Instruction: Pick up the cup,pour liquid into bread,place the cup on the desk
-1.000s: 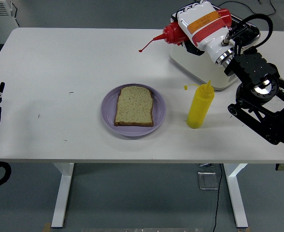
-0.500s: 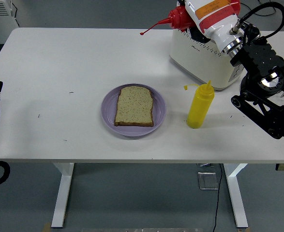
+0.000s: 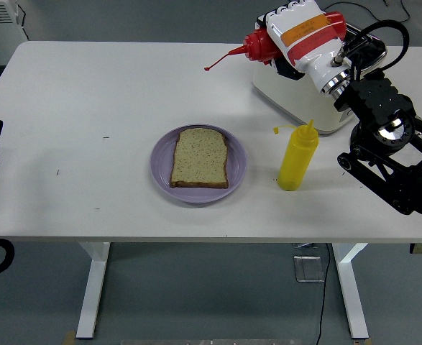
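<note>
We've got our right hand (image 3: 297,32) clamped on the red bottle (image 3: 268,44), nozzle well beyond the bread (image 3: 200,157), so squeezing now risks sauce on the table (image 3: 88,93).

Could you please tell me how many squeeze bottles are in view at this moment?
2. The red squeeze bottle is held tipped in the right hand, above the table's far right. The yellow squeeze bottle stands upright on the table, right of the purple plate. None appears hidden.
</note>
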Action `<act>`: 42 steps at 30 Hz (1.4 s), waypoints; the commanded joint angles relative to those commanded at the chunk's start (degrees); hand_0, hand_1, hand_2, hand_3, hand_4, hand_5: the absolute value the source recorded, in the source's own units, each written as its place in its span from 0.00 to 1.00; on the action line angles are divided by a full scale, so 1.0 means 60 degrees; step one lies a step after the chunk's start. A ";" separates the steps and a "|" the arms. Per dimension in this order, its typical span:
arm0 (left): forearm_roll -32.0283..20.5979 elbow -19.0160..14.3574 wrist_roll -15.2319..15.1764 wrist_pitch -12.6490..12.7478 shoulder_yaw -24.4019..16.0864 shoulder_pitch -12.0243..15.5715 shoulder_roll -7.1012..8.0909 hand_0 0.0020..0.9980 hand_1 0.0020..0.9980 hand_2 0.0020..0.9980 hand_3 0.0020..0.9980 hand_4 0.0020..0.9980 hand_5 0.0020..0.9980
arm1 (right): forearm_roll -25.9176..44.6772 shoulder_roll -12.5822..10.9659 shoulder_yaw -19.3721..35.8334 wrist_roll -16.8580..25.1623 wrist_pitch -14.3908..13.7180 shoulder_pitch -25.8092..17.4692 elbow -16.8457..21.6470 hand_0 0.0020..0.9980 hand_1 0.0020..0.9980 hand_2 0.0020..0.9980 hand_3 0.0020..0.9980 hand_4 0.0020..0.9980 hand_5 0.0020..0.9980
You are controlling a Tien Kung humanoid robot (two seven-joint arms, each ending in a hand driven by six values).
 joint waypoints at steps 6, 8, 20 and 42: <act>0.0007 0.0005 0.0002 -0.0001 0.0007 -0.0011 -0.0005 0.80 0.79 0.82 0.73 0.53 1.00 | 0.0494 -0.0033 0.0737 0.0155 -0.0299 -0.0262 0.0324 0.10 0.11 0.25 0.34 0.31 0.15; 0.0021 0.0023 0.0009 0.0003 -0.0005 -0.0009 -0.0007 0.80 0.79 0.82 0.73 0.53 1.00 | 0.1261 -0.0130 0.1158 0.0253 -0.0466 -0.0440 0.0624 0.10 0.11 0.24 0.33 0.31 0.16; 0.0042 0.0037 0.0034 0.0014 0.0023 -0.0008 -0.0014 0.80 0.79 0.82 0.73 0.52 1.00 | 0.5925 -0.0534 0.3933 0.0469 -0.0181 -0.1592 0.2042 0.10 0.11 0.24 0.33 0.33 0.13; 0.0044 0.0064 0.0059 0.0023 0.0145 0.0028 -0.0051 0.80 0.79 0.82 0.73 0.52 1.00 | 1.3779 -0.1050 0.5701 0.1307 -0.0406 -0.3726 0.1844 0.12 0.12 0.23 0.33 0.34 0.13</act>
